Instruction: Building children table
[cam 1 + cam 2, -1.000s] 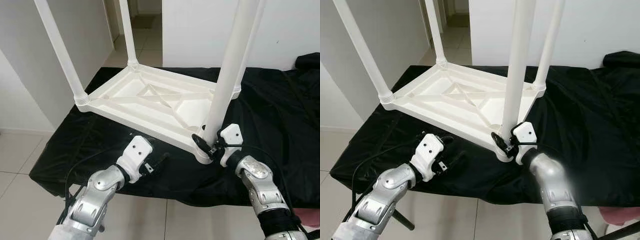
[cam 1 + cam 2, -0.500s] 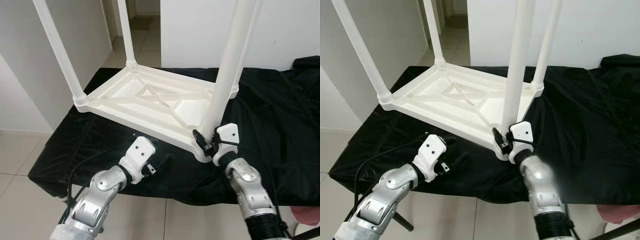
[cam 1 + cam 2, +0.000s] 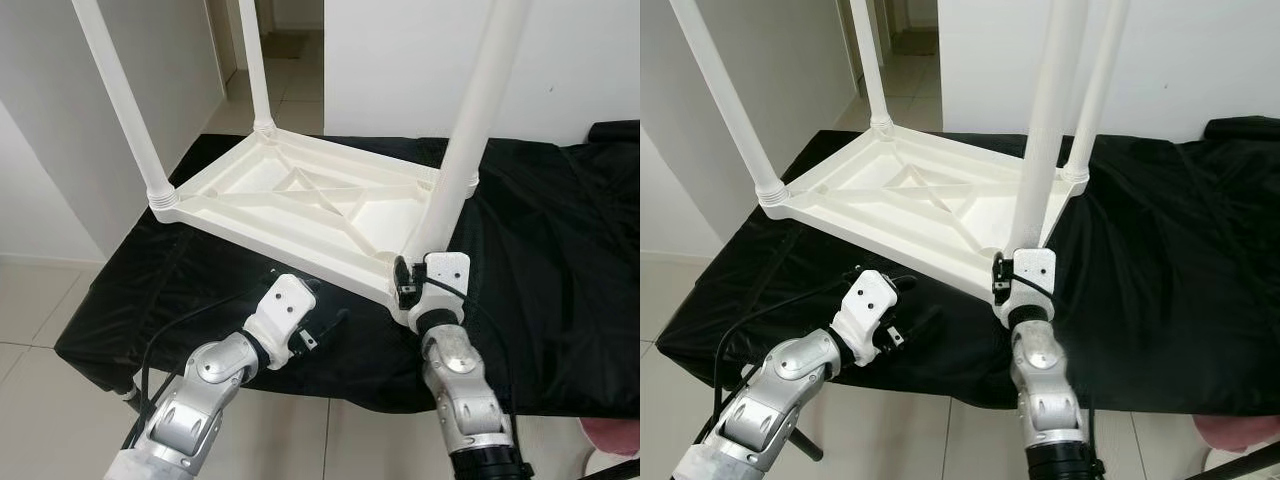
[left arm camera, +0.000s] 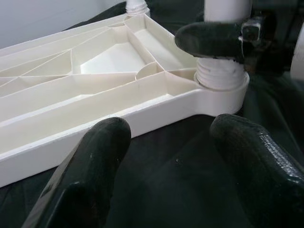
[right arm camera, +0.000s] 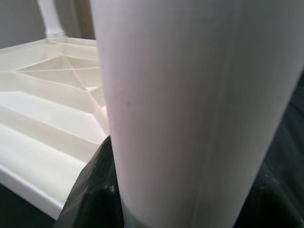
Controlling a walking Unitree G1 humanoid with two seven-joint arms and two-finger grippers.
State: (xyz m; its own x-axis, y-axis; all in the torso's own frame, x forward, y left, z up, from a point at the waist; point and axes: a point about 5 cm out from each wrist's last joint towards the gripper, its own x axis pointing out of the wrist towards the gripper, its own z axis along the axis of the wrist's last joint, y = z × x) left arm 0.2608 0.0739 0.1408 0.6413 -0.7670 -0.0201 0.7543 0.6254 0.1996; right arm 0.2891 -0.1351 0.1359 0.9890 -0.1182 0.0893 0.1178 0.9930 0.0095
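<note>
Table (image 3: 300, 200) upside down on black cloth (image 3: 540, 260)
Right gripper (image 3: 412, 283) pinches near leg (image 3: 465, 140); left gripper (image 4: 175, 156) spread, just beside

We see a plain white table (image 3: 300, 205) with 4 white legs on black cloth (image 3: 540, 260); beside our black-fingered right gripper (image 3: 408, 283), black cloth.

You will find no readable text here. The white table (image 3: 300, 195) and the black cloth (image 3: 540, 260) carry no labels.

Silver jointed arms (image 3: 205, 385), white wrist housings (image 3: 281, 308) (black cables trailing), black fingers (image 4: 90, 175)
</note>
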